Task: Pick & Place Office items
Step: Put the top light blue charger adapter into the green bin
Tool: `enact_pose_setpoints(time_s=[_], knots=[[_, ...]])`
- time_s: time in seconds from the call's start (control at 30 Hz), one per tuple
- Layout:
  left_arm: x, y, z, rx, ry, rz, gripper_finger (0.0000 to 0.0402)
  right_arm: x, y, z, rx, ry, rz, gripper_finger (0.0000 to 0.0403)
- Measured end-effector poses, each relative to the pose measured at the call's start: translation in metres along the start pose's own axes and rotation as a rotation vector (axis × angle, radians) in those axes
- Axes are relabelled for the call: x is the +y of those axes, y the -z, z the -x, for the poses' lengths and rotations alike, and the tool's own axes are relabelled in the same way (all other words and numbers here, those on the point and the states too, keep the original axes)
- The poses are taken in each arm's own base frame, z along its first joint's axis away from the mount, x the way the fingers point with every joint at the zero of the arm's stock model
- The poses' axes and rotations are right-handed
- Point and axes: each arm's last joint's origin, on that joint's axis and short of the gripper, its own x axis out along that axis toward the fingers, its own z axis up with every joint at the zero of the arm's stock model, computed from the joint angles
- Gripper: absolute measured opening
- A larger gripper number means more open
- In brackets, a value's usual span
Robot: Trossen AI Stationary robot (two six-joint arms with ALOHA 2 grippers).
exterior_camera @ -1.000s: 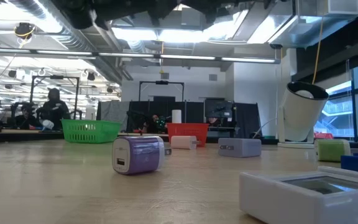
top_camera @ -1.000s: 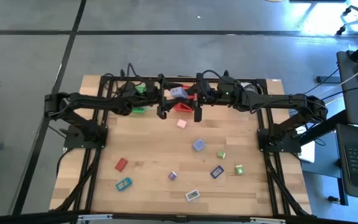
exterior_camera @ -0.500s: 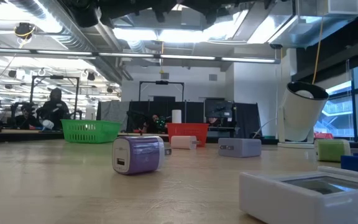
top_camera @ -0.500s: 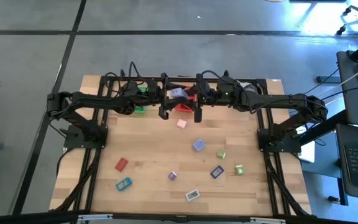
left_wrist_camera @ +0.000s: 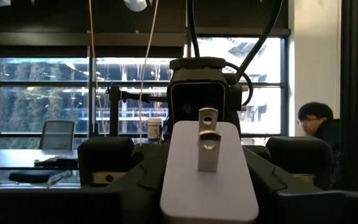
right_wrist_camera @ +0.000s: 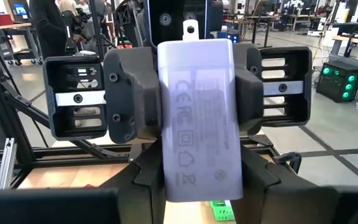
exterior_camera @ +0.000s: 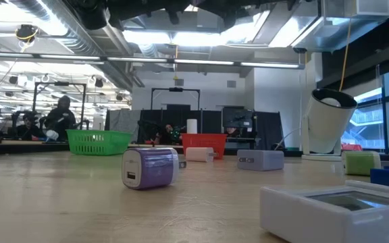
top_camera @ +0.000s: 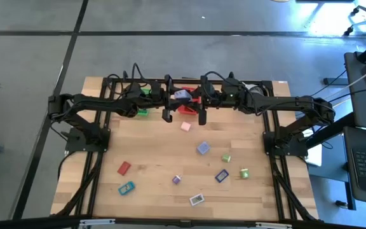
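Observation:
A lavender block (top_camera: 182, 95) with two metal prongs (left_wrist_camera: 207, 140) is held in the air between both grippers at the table's far middle, over the red mesh basket (top_camera: 187, 108). My left gripper (top_camera: 172, 98) comes from the left and my right gripper (top_camera: 196, 98) from the right, and each is shut on one end of the block. The green mesh basket (top_camera: 142, 105) stands to the left of the red one. Several other small pieces lie on the table, among them a pink block (top_camera: 185, 126) and a lavender piece (top_camera: 203, 148). My left gripper pinches the lavender block's two side faces (right_wrist_camera: 163, 93) between its fingers (right_wrist_camera: 135, 93), at the block's prong end. It comes level from the table's left. The block is lifted clear. My right gripper pinches the same block's side faces (right_wrist_camera: 166, 174) at the opposite end between its fingers (right_wrist_camera: 148, 177). It comes level from the table's right. The block's printed face (right_wrist_camera: 197, 124) shows in its wrist view.
On the near half lie a red piece (top_camera: 124, 168), a teal piece (top_camera: 126, 187), a purple block (top_camera: 176, 179), a white piece (top_camera: 197, 200), a blue piece (top_camera: 221, 175) and two green blocks (top_camera: 226, 158), (top_camera: 243, 173). A white cup-like thing (exterior_camera: 329, 121) stands at the right.

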Motion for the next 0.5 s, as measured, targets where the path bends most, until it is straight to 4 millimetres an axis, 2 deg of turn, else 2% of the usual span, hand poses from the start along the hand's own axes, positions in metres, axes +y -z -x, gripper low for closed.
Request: enact_pose_setpoints(time_s=[0.33, 0.5], knots=[[-0.0002, 0.0001, 0.0, 0.0, -0.002, 0.025, 0.0126, -0.0001, 0.0002, 0.0, 0.002, 0.003, -0.026, 0.0129], [0.0001, 0.0006, 0.0001, 0.005, -0.005, 0.05, 0.0122, -0.0019, 0.0012, 0.0002, 0.012, 0.023, -0.054, 0.0166]])
